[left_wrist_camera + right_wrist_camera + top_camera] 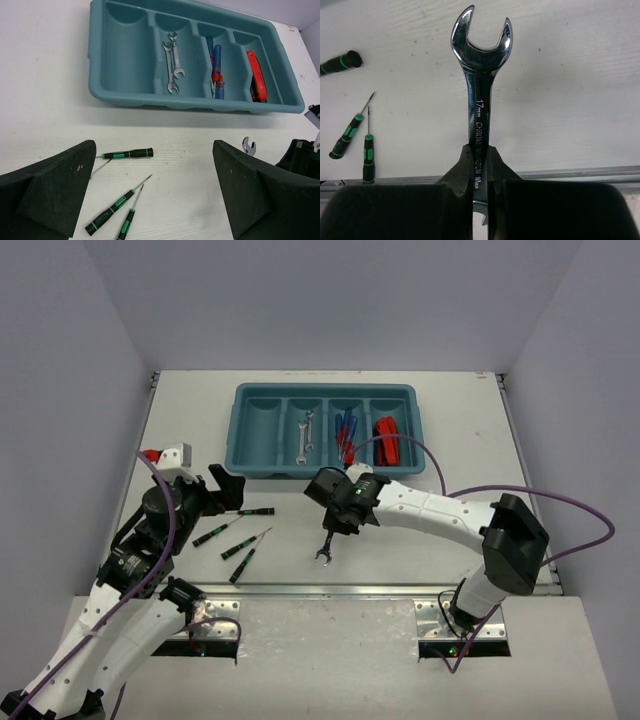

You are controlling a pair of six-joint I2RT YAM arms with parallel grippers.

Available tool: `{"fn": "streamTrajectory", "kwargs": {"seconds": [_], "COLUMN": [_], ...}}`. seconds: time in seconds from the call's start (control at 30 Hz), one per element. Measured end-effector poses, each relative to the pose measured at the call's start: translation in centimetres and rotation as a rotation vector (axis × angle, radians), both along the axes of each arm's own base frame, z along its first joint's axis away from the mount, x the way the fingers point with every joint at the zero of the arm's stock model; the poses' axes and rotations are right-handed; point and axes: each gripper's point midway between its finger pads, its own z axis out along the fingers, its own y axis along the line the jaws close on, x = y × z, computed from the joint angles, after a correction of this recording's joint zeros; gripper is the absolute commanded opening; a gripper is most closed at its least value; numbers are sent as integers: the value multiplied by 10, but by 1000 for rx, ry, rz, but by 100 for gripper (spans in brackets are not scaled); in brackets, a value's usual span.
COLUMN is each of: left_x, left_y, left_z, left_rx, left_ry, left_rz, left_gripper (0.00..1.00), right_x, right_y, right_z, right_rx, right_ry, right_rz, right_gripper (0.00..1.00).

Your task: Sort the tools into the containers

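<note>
My right gripper [479, 152] is shut on a silver wrench [479, 75] and holds it above the table; the top view shows this wrench [326, 546] hanging below the gripper [334, 525]. My left gripper [155, 190] is open and empty above four black-and-green precision screwdrivers [116, 204], which also show in the top view [235, 530]. The teal tray [244, 430] holds two wrenches [307, 433] in its second compartment, blue-handled screwdrivers [345, 430] in the third and red-and-black pliers [386, 438] in the fourth. Its leftmost compartment [126, 50] is bare.
A metal rail [330, 589] runs along the table's near edge. Purple cables [540, 492] loop over the right arm. Grey walls enclose the table at the back and sides.
</note>
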Motion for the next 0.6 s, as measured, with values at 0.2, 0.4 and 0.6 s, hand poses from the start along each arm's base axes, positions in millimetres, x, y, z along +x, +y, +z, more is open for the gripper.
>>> {"fn": "streamTrajectory", "kwargs": {"seconds": [0.2, 0.4, 0.6], "left_x": [0, 0, 0], "left_y": [0, 0, 1], "left_z": [0, 0, 0], "left_rx": [1, 1, 1], "left_ry": [0, 0, 1], "left_rz": [2, 3, 4], "left_gripper": [100, 100, 100], "right_x": [20, 67, 146], "right_y": [13, 30, 36], "right_z": [34, 85, 98], "right_rx": [0, 50, 20], "right_ry": [-98, -214, -264], "right_rz": [102, 161, 206], "right_gripper": [0, 0, 0]}}
